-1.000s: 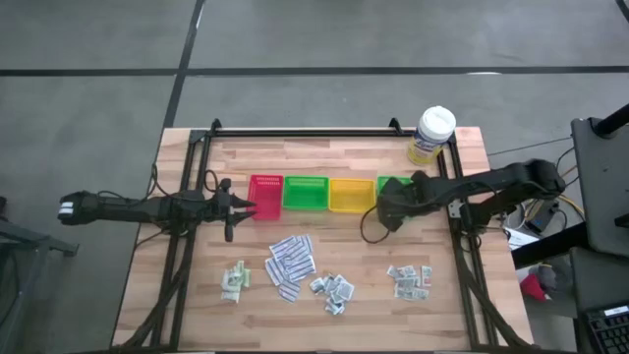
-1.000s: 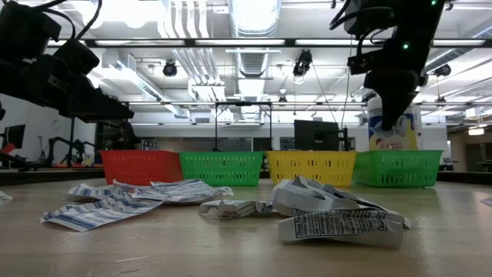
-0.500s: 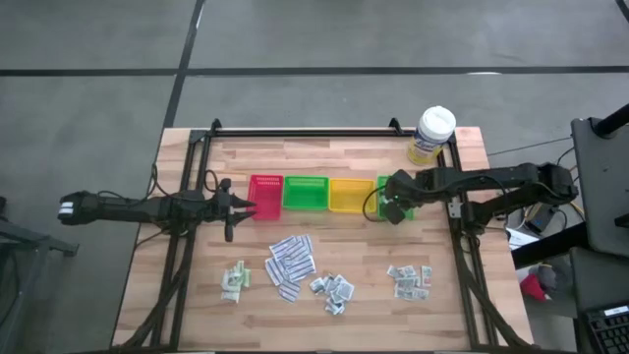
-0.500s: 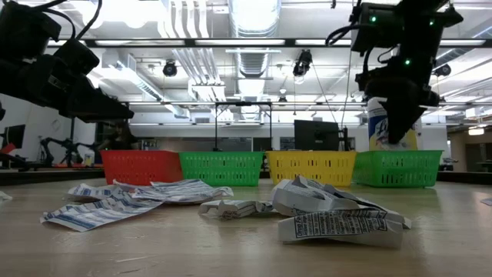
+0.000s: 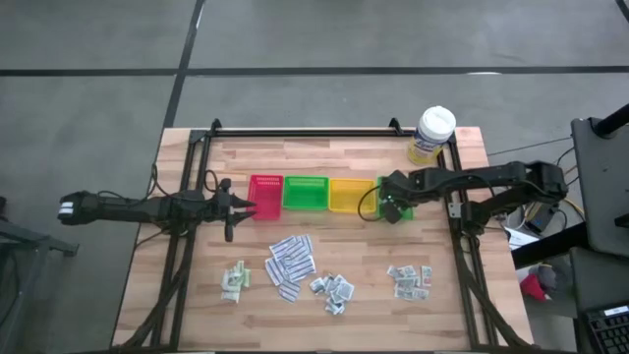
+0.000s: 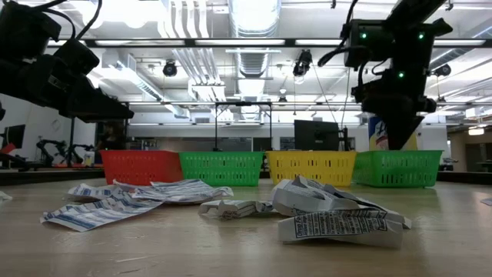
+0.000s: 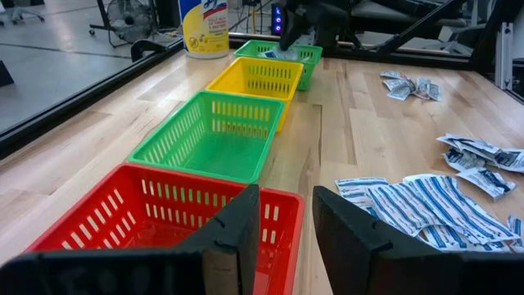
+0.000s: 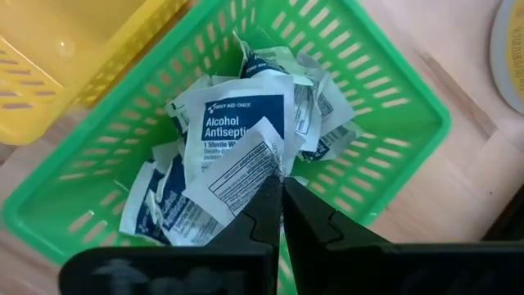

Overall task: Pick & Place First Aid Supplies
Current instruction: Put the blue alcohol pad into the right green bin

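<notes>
The baskets were red, green and yellow; the strip packets were white with blue stripes; the tub had a yellow label.
</notes>
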You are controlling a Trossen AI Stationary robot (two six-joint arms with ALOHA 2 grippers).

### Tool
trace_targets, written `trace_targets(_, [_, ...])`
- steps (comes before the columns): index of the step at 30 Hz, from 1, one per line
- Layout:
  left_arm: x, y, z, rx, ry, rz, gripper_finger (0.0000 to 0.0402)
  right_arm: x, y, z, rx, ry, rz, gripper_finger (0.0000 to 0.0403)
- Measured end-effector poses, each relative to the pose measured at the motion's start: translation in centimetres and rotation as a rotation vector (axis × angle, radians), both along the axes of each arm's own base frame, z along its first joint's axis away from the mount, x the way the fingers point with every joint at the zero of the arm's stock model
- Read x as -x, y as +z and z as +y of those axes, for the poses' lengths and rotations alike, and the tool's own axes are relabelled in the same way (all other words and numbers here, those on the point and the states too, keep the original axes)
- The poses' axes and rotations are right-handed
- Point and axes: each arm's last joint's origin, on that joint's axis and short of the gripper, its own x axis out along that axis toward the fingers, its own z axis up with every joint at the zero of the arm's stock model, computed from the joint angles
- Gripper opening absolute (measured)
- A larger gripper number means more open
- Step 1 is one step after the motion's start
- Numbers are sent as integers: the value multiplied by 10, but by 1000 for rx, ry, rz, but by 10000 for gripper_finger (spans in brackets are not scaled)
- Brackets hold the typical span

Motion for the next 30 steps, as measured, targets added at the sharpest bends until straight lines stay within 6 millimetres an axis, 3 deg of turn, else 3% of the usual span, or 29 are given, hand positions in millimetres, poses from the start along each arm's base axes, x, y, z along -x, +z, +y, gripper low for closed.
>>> trace_targets(6, [0, 0, 0, 0, 0, 0, 113, -7, -10, -1, -1, 15, 28, 10])
trace_targets(12, [0, 0, 0, 0, 0, 0, 113, -9, -13, -1, -2, 26, 37, 39])
trace_targets(22, [0, 0, 0, 0, 0, 0, 113, -6, -7, -1, 2, 33, 16, 98])
trace_targets(30, [0, 0, 0, 0, 0, 0, 113, 2, 3, 3, -86, 28, -6, 110])
